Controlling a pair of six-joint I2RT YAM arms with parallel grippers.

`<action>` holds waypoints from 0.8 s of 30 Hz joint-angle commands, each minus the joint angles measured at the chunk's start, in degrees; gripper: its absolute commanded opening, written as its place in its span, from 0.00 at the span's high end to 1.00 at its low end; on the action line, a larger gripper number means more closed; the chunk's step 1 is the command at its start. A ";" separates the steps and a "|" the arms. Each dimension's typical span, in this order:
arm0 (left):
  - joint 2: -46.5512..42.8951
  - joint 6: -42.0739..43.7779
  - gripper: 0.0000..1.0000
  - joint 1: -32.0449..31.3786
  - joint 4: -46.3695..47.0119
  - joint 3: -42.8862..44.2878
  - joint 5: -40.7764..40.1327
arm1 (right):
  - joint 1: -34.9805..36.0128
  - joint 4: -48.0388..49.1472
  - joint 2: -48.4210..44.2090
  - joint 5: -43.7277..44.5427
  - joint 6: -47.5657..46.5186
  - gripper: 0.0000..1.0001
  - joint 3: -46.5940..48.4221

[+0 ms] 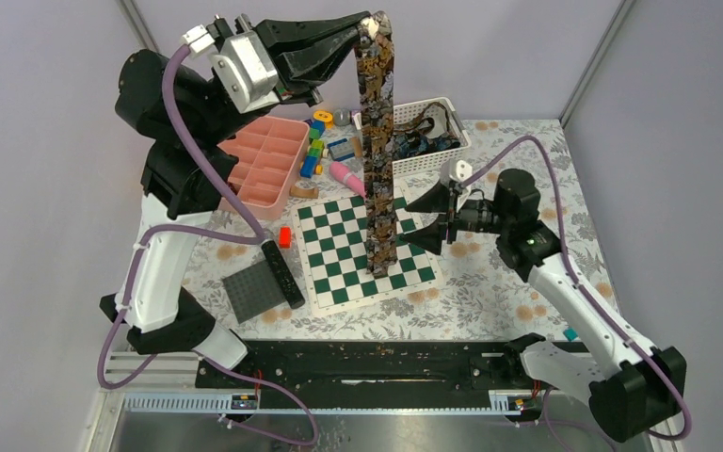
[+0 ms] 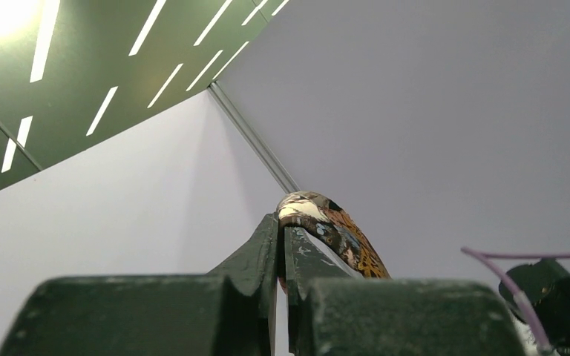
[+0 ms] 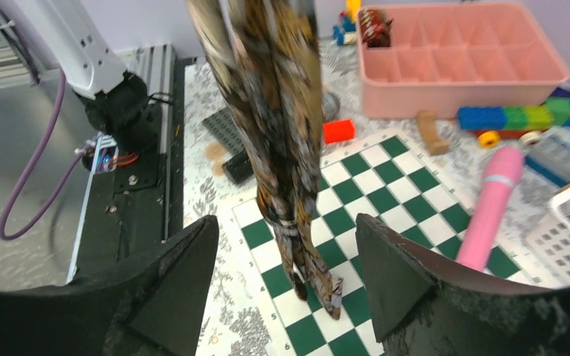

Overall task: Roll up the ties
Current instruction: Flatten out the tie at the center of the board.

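A long tie [image 1: 377,141] in a busy brown, black and tan pattern hangs straight down from my left gripper [image 1: 366,23], which is raised high over the table and shut on the tie's top end. In the left wrist view the tie [image 2: 338,233] curls over the closed fingertips of the left gripper [image 2: 282,222]. The tie's lower tip [image 3: 325,293] touches the green-and-white chessboard [image 1: 339,254]. My right gripper [image 1: 419,221] stands open just right of the tie's lower part. In the right wrist view the tie [image 3: 274,111] hangs ahead of the right gripper [image 3: 286,222], in line with the gap between the fingers.
A pink compartment tray [image 1: 268,160] sits at the back left, with coloured blocks [image 1: 313,151] and a pink tube [image 1: 346,176] beside it. A white basket [image 1: 424,132] stands behind the tie. A grey baseplate [image 1: 252,287], a black bar [image 1: 282,273] and a red block [image 1: 284,236] lie left of the board.
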 commanded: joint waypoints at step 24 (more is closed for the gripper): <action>-1.67 -1.83 1.00 2.48 2.20 -0.77 -0.44 | 4.93 76.72 24.70 -9.02 36.90 0.28 -21.67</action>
